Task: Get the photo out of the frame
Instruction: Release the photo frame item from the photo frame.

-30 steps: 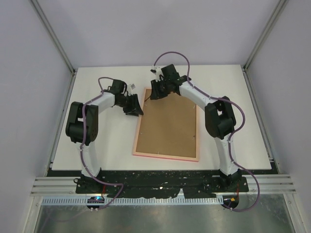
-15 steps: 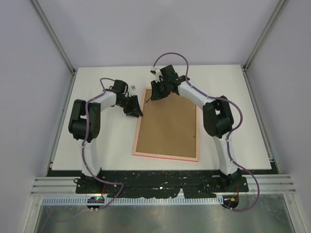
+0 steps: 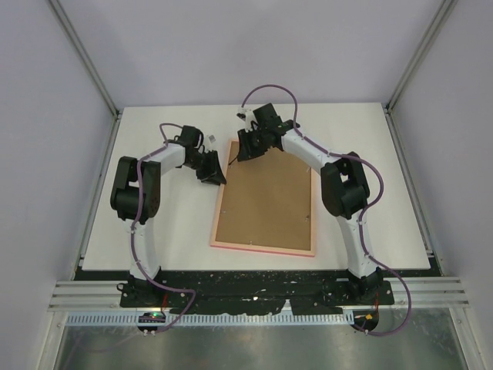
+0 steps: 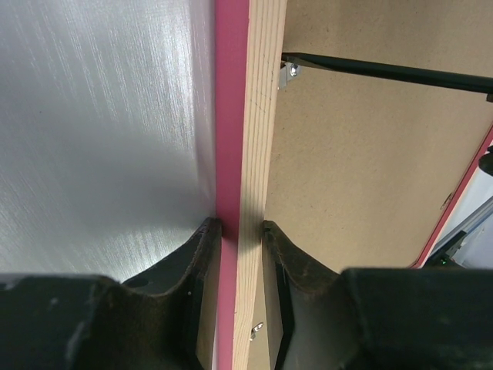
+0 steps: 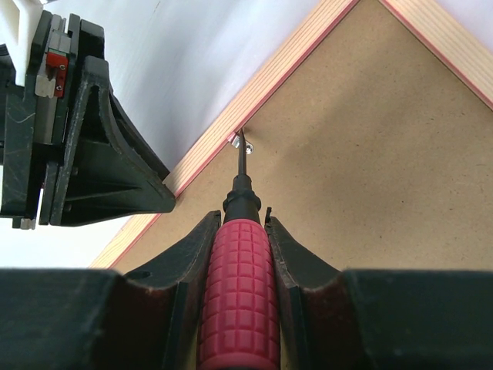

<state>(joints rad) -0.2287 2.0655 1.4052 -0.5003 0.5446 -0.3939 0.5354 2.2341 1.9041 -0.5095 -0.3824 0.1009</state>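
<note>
The frame (image 3: 262,251) lies face down on the table, its pale back rail and pink edge showing in the left wrist view (image 4: 245,154). A brown backing board (image 3: 266,200) fills it, so the photo is hidden. My left gripper (image 3: 216,176) is shut on the frame's left rail near the far corner (image 4: 240,225). My right gripper (image 3: 245,150) is shut on a red-handled screwdriver (image 5: 237,285). The screwdriver's black tip touches a small metal clip (image 5: 239,141) on the inside of that left rail, just beyond the left gripper (image 5: 85,146).
The white table (image 3: 169,223) ends at a black base strip along the near edge. Grey walls and metal posts close in the left, right and far sides. Another metal clip (image 4: 258,330) sits on the rail's inside, nearer me than the left fingers.
The left arm's elbow has swung slightly to the right. The right gripper with the screwdriver has edged slightly left toward the frame's rail. The frame has not moved.
</note>
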